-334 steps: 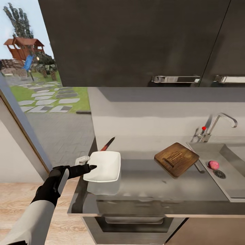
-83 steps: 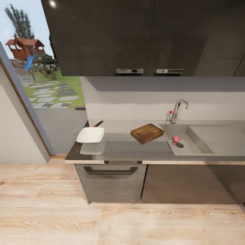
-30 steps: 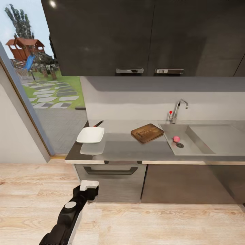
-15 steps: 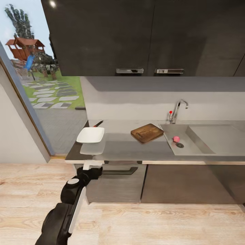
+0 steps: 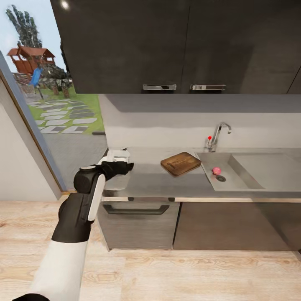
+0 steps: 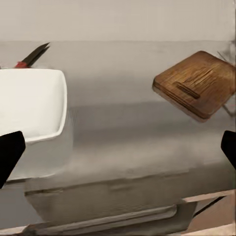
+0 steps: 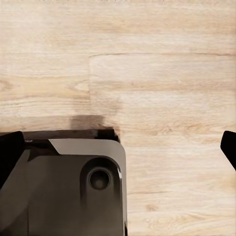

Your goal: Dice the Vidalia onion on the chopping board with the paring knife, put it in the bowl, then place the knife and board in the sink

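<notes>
While the left arm stretches up from the lower left of the head view, its gripper sits at table height right in front of the bowl, covering it from the head camera. From the left wrist camera, the 2 dark fingertips show at the far edges of the picture, spread wide apart with nothing between them, so that gripper is open. Between them lies the white bowl on the grey table, near the table's left end. Just behind the bowl, the knife rests on the table, red handle toward the bowl, dark blade pointing away toward the wall.

Over to the right, the board lies flat on the table, turned at an angle, well apart from the bowl and just beside the sink. In the wrist view its slot handle faces up on the brown surface. Down in the sink basin, the pinkish onion sits right beside the round drain. Behind the basin stands the tap with its red knob.

Right wrist camera: wooden floor and a dark part of the robot's base, with 2 dark fingertips at the picture's far edges, spread wide and empty.
</notes>
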Controlling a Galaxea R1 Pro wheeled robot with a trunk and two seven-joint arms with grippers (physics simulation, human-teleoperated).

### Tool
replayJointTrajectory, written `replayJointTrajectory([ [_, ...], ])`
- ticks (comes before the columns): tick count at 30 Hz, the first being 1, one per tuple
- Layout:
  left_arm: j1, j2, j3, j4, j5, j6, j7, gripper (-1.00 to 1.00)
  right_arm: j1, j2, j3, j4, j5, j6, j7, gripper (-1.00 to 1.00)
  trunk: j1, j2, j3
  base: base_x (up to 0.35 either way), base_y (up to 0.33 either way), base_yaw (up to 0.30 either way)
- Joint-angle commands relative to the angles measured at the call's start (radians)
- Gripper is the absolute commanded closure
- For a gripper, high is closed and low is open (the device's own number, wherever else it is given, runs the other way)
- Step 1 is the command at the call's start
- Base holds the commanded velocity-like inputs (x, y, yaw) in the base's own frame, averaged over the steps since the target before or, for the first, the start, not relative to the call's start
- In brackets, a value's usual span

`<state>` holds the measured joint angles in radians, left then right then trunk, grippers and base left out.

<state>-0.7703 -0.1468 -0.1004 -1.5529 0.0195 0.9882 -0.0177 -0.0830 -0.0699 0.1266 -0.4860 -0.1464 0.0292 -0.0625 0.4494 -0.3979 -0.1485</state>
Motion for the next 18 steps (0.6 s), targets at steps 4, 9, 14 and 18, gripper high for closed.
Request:
replayJointTrajectory([
  [4, -0.1, -0.001, -0.03, 0.003, 0.11, 0.023, -0.017, -1.0, 0.0, -0.001, 0.008, -0.002, -0.009, 0.003, -0.007, -1.0, 0.001, -0.002, -0.002, 0.0, 0.0, 0.0],
  [9, -0.113, 0.038, -0.319, 0.012, 0.124, 0.026, -0.094, -1.0, 0.0, -0.001, 0.009, -0.002, -0.009, 0.003, -0.007, -1.0, 0.001, -0.002, -0.002, 0.0, 0.0, 0.0],
  [14, -0.114, 0.112, -0.46, 0.01, 0.121, 0.024, -0.288, -1.0, 0.0, 0.0, 0.01, -0.001, -0.007, 0.002, -0.007, -1.0, 0.001, -0.002, -0.002, 0.0, 0.0, 0.0],
  [18, -0.115, 0.216, -0.501, 0.006, 0.088, 0.009, -0.652, -1.0, 0.0, 0.001, 0.011, 0.0, -0.007, 0.002, -0.007, -1.0, 0.001, -0.002, -0.002, 0.0, 0.0, 0.0],
])
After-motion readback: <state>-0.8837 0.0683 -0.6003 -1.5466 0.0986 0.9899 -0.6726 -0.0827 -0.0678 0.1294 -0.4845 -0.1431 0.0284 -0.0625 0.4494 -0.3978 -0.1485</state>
